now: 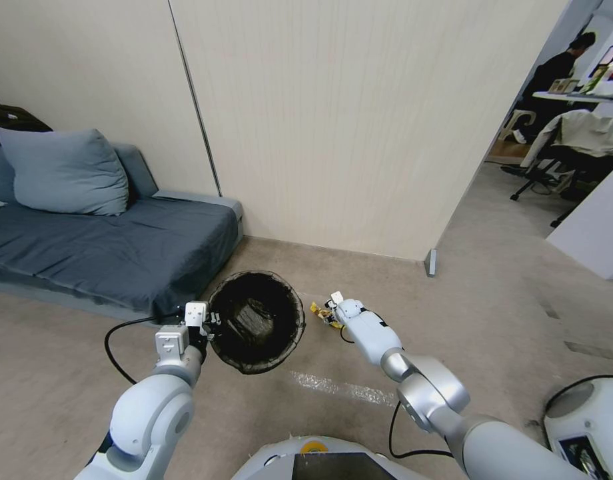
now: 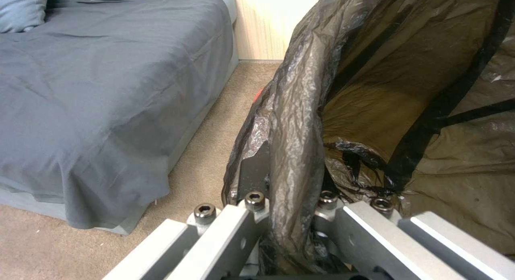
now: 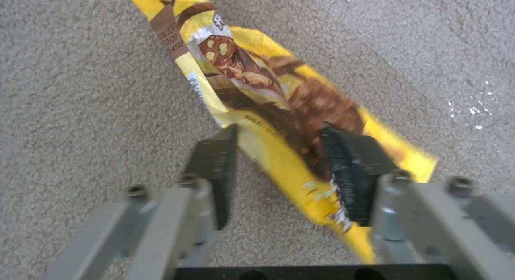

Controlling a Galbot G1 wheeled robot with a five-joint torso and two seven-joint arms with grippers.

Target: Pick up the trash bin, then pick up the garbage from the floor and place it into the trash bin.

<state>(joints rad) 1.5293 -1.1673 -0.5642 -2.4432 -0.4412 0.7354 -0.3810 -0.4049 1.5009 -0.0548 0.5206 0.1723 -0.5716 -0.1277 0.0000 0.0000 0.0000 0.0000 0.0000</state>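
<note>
The trash bin [image 1: 294, 333], lined with a black bag, hangs off the floor in front of the sofa. My left gripper [image 1: 210, 327] is shut on its left rim. In the left wrist view the bag-covered rim [image 2: 297, 123] runs between the left gripper's [image 2: 289, 183] fingers. To the bin's right, a piece of garbage, a yellow and brown snack wrapper [image 1: 318, 310], lies on the carpet. My right gripper [image 1: 328, 313] is down over it. In the right wrist view the wrapper [image 3: 268, 91] lies between the two black pads [image 3: 349, 167] of the open right gripper [image 3: 279, 151].
A grey sofa [image 1: 106, 247] with a pillow [image 1: 63, 170] stands at the left, close to the bin. A beige wall [image 1: 360, 133] is right behind. A strip of clear plastic [image 1: 340, 388] lies on the carpet near my base. A doorway opens at the right.
</note>
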